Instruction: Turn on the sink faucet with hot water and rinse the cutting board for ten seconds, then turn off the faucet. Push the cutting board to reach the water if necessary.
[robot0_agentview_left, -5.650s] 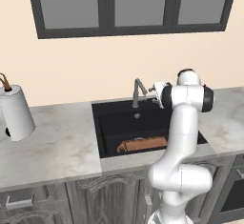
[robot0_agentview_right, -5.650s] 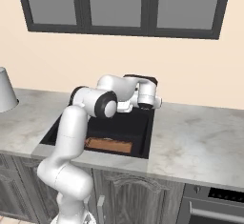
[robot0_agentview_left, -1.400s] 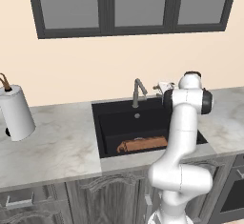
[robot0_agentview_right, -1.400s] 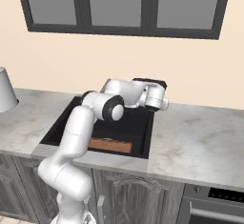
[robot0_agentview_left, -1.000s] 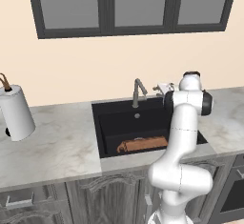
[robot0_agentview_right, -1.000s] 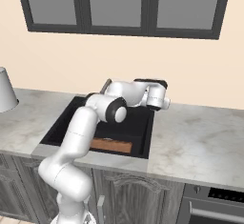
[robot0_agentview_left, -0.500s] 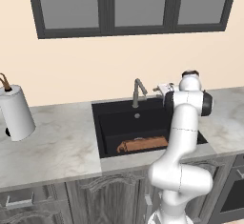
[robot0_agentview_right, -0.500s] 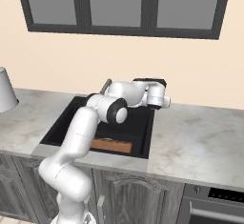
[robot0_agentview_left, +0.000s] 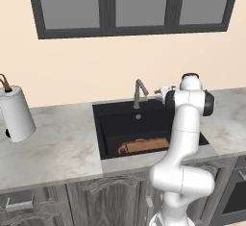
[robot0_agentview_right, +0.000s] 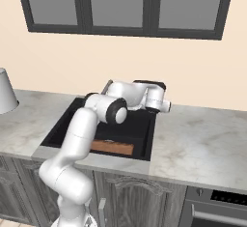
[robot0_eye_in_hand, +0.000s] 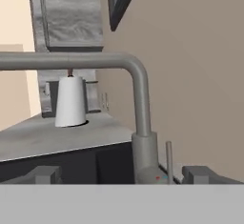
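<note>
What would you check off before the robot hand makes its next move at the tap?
1. Gripper lined up on the sink faucet: ok, the faucet base sits between the fingertips.
2. Jaws apart: ok, open.
3. Side lever touched: cannot tell.
4. Water running: not ok, no stream under the spout.
5. Cutting board in the sink: ok, at the front wall.
6. Board under the spout: not ok, it lies nearer the front.
</note>
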You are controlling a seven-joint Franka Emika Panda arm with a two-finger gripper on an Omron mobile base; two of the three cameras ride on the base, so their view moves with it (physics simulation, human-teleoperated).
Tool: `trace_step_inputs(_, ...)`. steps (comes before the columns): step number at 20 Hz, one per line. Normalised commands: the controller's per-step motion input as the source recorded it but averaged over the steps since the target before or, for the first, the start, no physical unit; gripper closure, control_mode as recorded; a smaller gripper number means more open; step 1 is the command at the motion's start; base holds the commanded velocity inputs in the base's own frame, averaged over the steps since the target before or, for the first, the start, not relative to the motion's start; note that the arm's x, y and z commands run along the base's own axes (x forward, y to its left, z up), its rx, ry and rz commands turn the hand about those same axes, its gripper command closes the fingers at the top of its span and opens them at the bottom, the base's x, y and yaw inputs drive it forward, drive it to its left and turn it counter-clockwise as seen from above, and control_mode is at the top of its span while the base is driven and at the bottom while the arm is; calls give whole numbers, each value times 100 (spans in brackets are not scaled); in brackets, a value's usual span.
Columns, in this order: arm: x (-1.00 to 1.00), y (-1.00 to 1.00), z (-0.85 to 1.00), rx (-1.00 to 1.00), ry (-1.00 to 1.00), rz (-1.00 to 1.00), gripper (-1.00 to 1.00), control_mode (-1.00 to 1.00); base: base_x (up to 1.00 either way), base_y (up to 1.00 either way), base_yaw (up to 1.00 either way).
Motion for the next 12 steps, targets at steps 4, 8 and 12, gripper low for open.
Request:
trace_step_inputs(4,0,30,0,0,-1,-11,-100,-100,0,0,0)
trace_step_inputs(8,5,25,0,0,-1,-7,-100,-100,0,0,0)
trace_step_inputs(12,11,17,-9,-1,-7,-5,-100,-100,0,0,0)
